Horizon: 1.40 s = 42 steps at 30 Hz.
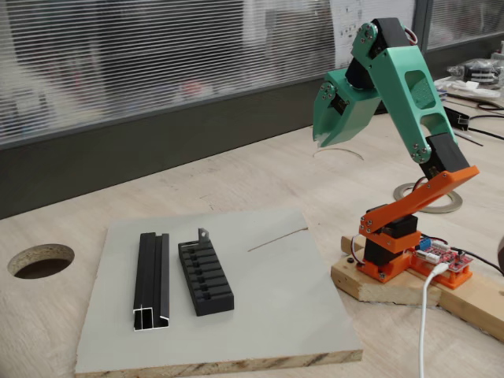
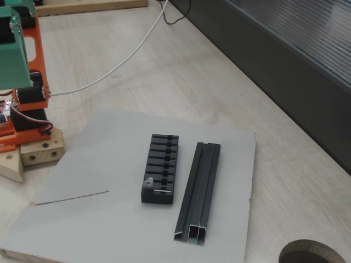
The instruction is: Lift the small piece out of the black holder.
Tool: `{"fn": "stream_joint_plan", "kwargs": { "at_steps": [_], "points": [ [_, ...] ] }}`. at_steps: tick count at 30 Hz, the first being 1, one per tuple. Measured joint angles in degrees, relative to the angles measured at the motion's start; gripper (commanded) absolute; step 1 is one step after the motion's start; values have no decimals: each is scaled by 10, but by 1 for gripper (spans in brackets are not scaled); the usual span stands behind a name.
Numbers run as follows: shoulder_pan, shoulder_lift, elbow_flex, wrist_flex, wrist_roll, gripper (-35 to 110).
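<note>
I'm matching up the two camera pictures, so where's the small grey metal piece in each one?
A fixed view: the small piece stands at the far end of the black holder, left of centre.
A fixed view: it sits at the holder's near end, below centre.
Shared landmark: the black channel rail beside the holder.

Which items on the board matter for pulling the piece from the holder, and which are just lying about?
Job:
small piece, standing in the end slot
black holder
gripper, raised well away from the board

Lying about:
black rail beside the holder
thin crack in the board
</note>
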Motion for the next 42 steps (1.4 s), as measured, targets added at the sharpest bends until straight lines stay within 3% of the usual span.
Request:
{"fn": "stream_joint_plan", "kwargs": {
  "at_steps": [34, 42],
  "points": [
    [0, 0, 0, 0, 0, 7],
    [-160, -75, 0, 0, 0, 7]
  ]
}}
